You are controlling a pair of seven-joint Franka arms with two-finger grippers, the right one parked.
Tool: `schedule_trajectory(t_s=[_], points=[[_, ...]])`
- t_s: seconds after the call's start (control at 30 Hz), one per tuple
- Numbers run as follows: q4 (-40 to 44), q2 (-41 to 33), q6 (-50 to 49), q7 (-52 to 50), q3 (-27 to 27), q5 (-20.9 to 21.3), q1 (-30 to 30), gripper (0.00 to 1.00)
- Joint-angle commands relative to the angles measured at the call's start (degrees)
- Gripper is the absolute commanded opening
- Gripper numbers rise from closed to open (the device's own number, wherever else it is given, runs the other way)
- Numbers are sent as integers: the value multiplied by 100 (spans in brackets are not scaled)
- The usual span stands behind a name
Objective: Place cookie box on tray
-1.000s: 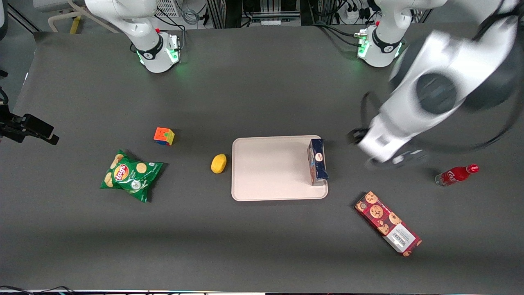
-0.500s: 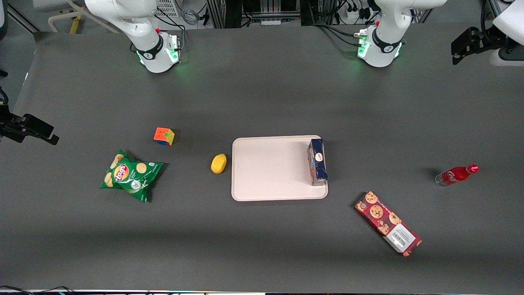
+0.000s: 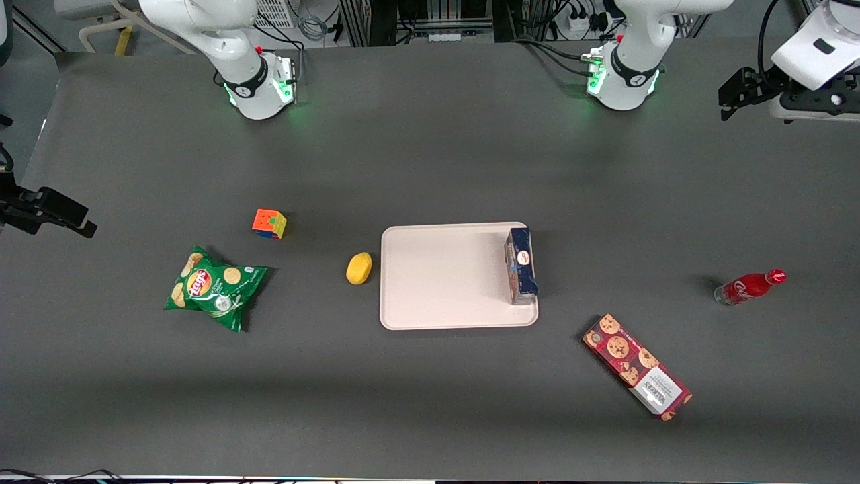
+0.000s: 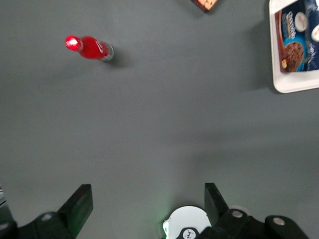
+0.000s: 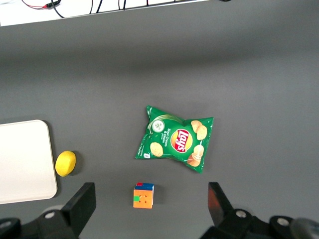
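Observation:
The cookie box (image 3: 521, 264), dark navy with a white oval mark, stands on the pale pink tray (image 3: 443, 279) along the tray's edge toward the working arm's end. It also shows in the left wrist view (image 4: 298, 36) with its brown cookie picture, on the tray's corner (image 4: 291, 84). My left gripper (image 3: 732, 94) is raised high above the table's working-arm end, farther from the front camera than the tray and well apart from the box. In the left wrist view the gripper (image 4: 148, 204) is open and empty, with bare table between its fingers.
A red soda bottle (image 3: 749, 287) lies toward the working arm's end. A long red cookie box (image 3: 635, 376) lies nearer the front camera than the tray. A yellow lemon (image 3: 359, 268) sits beside the tray. A colour cube (image 3: 269, 223) and green chips bag (image 3: 213, 288) lie toward the parked arm's end.
My left arm has pulled up and away from beside the tray to the table's working-arm end, then shifted slightly. The cookie box stays on the tray.

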Motion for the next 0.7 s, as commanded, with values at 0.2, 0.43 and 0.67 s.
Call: schedule_trajectory(t_s=[0.2,0.43,0.67], points=[[227,214,75,102,298,-110,-48,100],[307,346,66,94,263,-101,-75,100],[307,355,57,94,272,-101,-75,100]])
